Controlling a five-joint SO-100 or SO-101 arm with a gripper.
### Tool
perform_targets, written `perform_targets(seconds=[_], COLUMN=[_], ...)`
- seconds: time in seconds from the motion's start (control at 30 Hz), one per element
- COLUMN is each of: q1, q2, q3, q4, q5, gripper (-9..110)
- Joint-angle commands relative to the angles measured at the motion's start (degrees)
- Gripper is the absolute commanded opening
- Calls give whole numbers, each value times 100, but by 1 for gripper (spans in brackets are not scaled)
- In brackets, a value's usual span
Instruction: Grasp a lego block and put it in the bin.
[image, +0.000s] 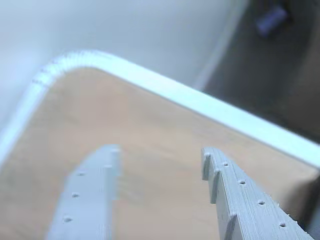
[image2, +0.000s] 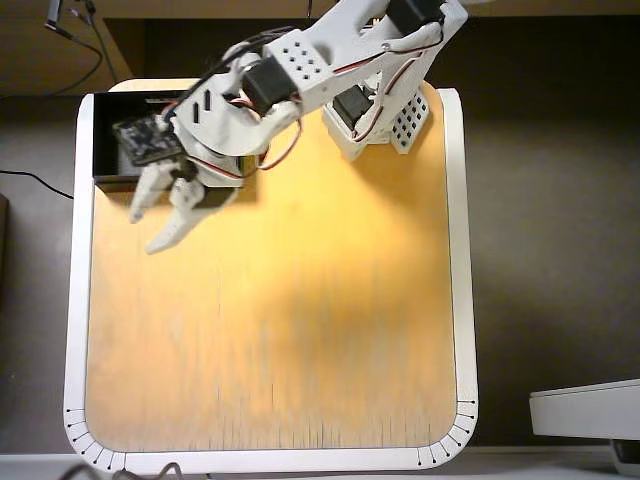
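The hand is spread and empty just beside the bin; no lego block is seen, so one must be located.

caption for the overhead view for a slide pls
White arm reaching across the wooden table, open gripper empty just below the black bin at the top-left corner; no lego block visible.

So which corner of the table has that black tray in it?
Top-left in the overhead view: the bin sits there, by the open gripper; the arm's base takes the top-right.
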Motion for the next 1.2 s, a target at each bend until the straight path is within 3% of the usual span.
perform_targets(seconds=[0.0,0.73,1.17], q1=[-624,-4693,-5379], q2=[888,4465,5467], q3=[149,3507,5449], q4=[-193,-694,-1046], q5=[255,668,809], gripper=[1,0,0])
